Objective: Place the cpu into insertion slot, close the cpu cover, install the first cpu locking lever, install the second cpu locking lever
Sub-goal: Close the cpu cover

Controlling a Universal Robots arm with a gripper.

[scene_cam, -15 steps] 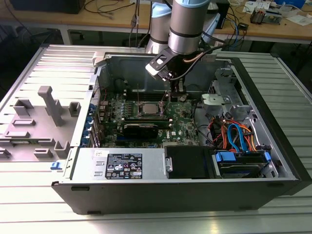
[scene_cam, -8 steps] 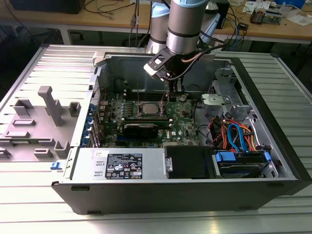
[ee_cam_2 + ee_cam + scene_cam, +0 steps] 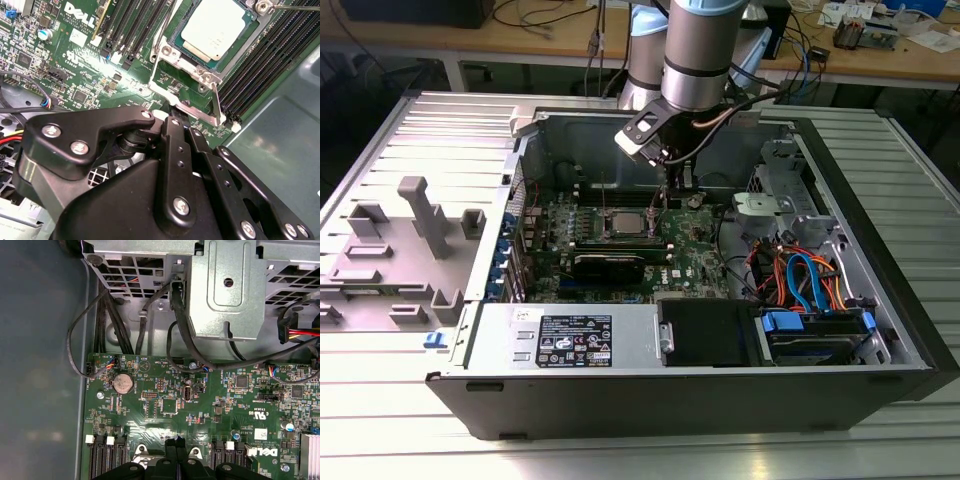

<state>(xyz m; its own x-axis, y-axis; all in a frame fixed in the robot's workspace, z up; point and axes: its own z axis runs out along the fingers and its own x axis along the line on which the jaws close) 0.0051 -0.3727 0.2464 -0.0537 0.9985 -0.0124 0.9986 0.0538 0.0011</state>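
The cpu (image 3: 215,27) lies flat with its silver-grey top up inside the insertion slot (image 3: 197,70) on the green motherboard (image 3: 695,255). The cpu cover (image 3: 159,70), a thin silver frame, stands tilted up from the slot's right edge in the exterior view, so the chip is uncovered. My gripper (image 3: 181,122) hangs just behind the cover's raised edge, its black fingers pressed together with nothing between them. In the first wrist view the gripper (image 3: 177,442) is low over the board. Thin wire locking levers (image 3: 165,35) (image 3: 292,6) stand free beside the slot. In the exterior view the gripper (image 3: 663,200) is right of the cpu (image 3: 625,222).
Long black memory slots (image 3: 260,65) flank the socket on both sides. A metal drive cage (image 3: 220,290) with black cables rises beyond the board, near a coin battery (image 3: 122,383). A black expansion card (image 3: 610,265) and power supply (image 3: 570,340) lie nearer the case front.
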